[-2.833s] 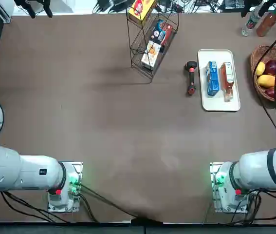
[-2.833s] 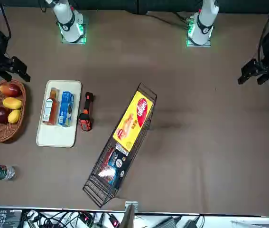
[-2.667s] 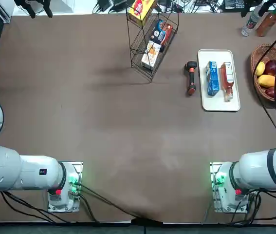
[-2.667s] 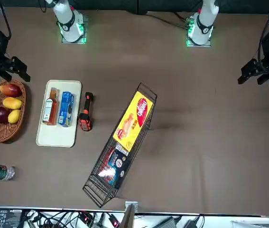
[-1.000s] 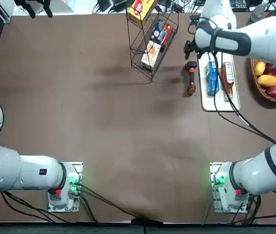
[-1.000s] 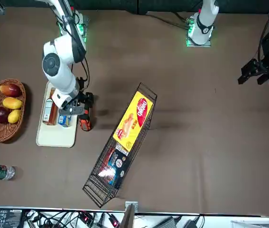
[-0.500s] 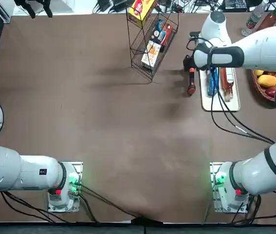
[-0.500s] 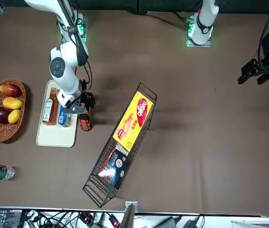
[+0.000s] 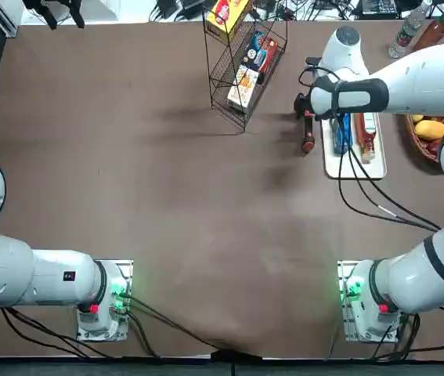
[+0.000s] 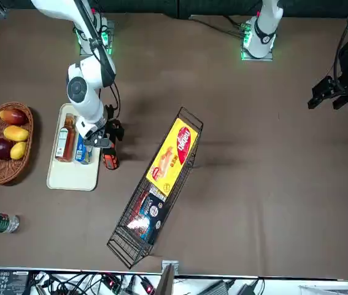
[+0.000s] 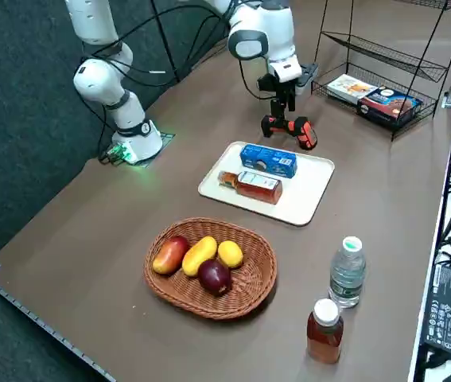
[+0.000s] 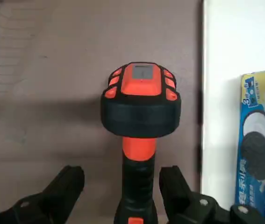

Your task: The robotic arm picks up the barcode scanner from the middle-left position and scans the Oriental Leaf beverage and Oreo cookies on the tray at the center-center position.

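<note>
Right wrist view, tool (image 12: 119,179): fingers apart, one on either side of the scanner's handle
Barcode scanner (image 12: 140,105): left of the frame's middle in the front view, beside the tray (image 10: 72,178)
Oreo cookies (image 11: 269,160), Oriental Leaf beverage (image 11: 258,186): on the tray

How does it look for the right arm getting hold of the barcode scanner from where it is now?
Probably yes: the right gripper hovers with open fingers either side of the barcode scanner's handle, and nothing seems wedged between.
</note>
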